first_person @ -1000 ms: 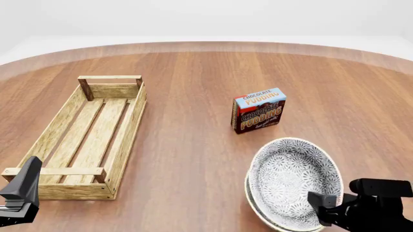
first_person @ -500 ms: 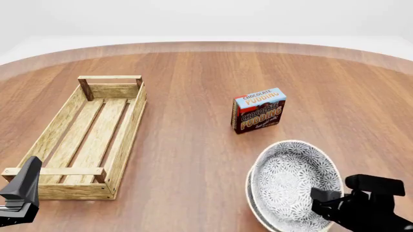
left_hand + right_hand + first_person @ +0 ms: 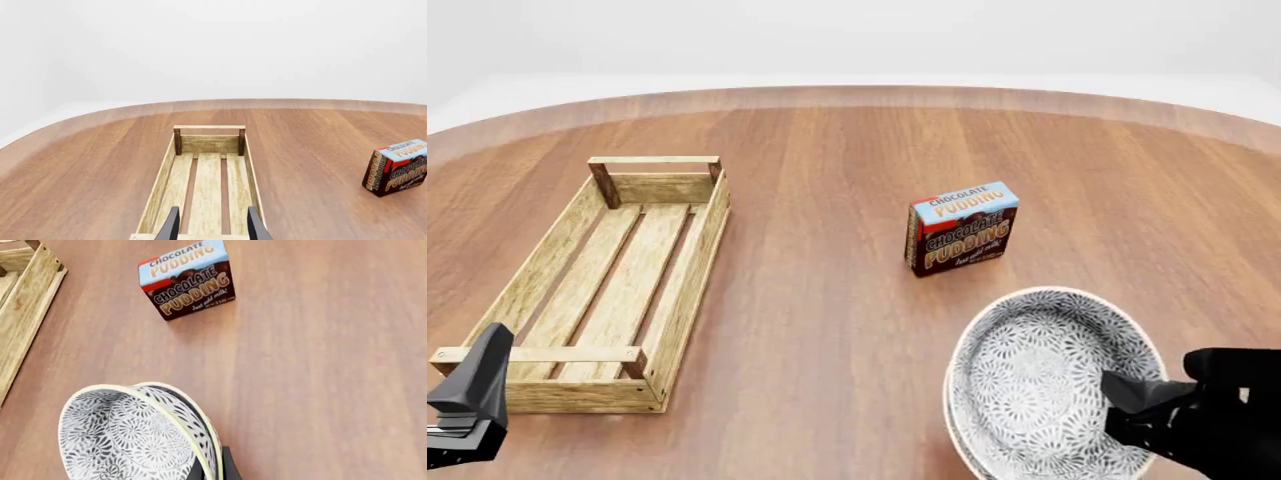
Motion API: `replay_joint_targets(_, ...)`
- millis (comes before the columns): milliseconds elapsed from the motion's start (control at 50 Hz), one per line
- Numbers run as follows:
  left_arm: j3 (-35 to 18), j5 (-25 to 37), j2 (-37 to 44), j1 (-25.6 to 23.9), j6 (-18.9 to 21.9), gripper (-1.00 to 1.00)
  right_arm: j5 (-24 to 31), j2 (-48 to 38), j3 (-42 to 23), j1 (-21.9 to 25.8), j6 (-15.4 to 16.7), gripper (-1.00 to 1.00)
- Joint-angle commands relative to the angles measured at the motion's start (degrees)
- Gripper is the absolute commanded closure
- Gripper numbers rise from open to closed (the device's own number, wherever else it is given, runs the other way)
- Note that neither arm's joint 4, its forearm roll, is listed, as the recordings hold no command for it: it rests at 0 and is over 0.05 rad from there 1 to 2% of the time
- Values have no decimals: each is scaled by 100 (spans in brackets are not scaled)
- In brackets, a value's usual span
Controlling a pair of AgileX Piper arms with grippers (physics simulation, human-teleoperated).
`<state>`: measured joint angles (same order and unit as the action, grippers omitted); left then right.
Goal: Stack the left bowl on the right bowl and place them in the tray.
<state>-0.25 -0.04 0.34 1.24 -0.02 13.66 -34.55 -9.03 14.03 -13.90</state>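
Note:
Two white bowls with a grey floral pattern sit nested at the near right: the upper bowl in the lower bowl. My right gripper is shut on their near right rim, and the stack tilts. In the right wrist view the fingers pinch the rims of the inner bowl and outer bowl. The light-wood slatted tray lies at the left, with nothing in it. My left gripper is open and empty at the tray's near end; its wrist view looks along the tray between the open gripper's fingers.
A chocolate pudding box stands upright mid-table, just beyond the bowls and right of the tray; it also shows in the right wrist view and the left wrist view. The round wooden table's far edge curves behind.
My right gripper has shifted a little to the right with the nested bowls in it, and the stack looks slightly raised. The left arm has not moved.

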Motion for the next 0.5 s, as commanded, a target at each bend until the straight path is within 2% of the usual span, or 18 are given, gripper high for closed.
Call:
replay_joint_targets(20, 0, 0, -1, 3, 0, -100, 786, 617, -628, -61, 35, 100)
replay_joint_targets(220, 0, 0, 0, 4, 0, -100, 822, 543, -943, -65, 68, 100)
replay_joint_targets(500, 0, 0, -1, 8, 0, -100, 644, -61, -1901, -187, 263, 100)
